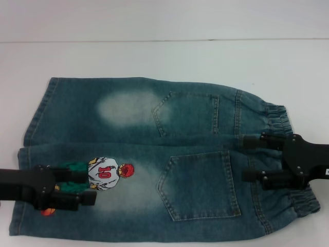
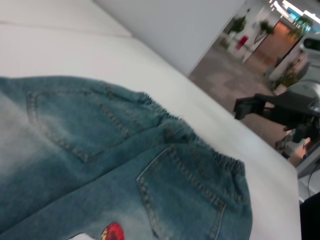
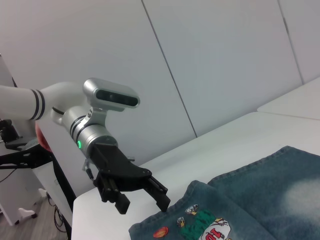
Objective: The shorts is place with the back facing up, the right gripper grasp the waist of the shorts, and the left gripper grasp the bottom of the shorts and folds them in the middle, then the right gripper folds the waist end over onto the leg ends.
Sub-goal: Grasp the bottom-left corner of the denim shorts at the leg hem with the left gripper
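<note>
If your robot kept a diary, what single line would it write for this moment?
shorts: flat, back up, unfolded | left gripper: open over leg end | right gripper: open over waist | table: white

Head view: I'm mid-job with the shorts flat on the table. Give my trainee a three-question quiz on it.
1. True or false: the shorts lie with the back pockets facing up.
2. Which end does the right gripper hover over? A) the leg hems B) the elastic waist C) bare table
3. Fill in: the left gripper sits over the embroidered ____ patch on the nearer leg.

Key:
1. True. Two stitched pockets show on top.
2. B. Its jaws stand open above the gathered waistband; nothing is clamped.
3. Figure. It wears a red number; the left jaws stand open there too, as the right wrist view shows.
</note>
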Tool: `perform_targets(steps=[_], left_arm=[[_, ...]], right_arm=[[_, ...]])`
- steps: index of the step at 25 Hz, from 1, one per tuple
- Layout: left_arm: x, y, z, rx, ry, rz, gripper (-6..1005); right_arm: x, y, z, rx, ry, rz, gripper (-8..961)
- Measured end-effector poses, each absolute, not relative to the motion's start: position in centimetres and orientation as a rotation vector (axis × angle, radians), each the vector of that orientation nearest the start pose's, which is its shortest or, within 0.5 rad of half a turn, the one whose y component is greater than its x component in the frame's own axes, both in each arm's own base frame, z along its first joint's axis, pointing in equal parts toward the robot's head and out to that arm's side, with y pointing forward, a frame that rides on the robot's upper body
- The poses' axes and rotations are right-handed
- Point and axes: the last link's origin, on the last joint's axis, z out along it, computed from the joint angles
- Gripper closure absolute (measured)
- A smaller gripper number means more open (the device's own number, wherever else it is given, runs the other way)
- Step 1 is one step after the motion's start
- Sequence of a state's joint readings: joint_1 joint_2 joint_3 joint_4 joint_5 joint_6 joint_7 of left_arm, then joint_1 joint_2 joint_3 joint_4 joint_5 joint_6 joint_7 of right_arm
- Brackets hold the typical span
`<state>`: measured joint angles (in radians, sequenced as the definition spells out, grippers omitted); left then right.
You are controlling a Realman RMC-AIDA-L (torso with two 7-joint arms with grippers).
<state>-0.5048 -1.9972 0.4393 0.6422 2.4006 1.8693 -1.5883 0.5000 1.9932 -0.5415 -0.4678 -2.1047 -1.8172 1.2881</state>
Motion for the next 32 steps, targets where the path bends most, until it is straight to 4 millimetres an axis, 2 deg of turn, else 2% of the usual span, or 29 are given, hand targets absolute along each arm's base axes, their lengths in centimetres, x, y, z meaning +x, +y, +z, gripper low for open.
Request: perform_targets(steps=[5,32], left_arm=[[-31.0,28.2,3.9,-2.861,-1.191,-0.459,153],[-33.5,29.0,6.9,-2.623,-1.390,-0.280,153]], right_arm=[[28.4,28.2,1.3,-2.846,0.710,0.905,8],[28.0,28.4,1.1,-2.848,0.697,0.921,9]])
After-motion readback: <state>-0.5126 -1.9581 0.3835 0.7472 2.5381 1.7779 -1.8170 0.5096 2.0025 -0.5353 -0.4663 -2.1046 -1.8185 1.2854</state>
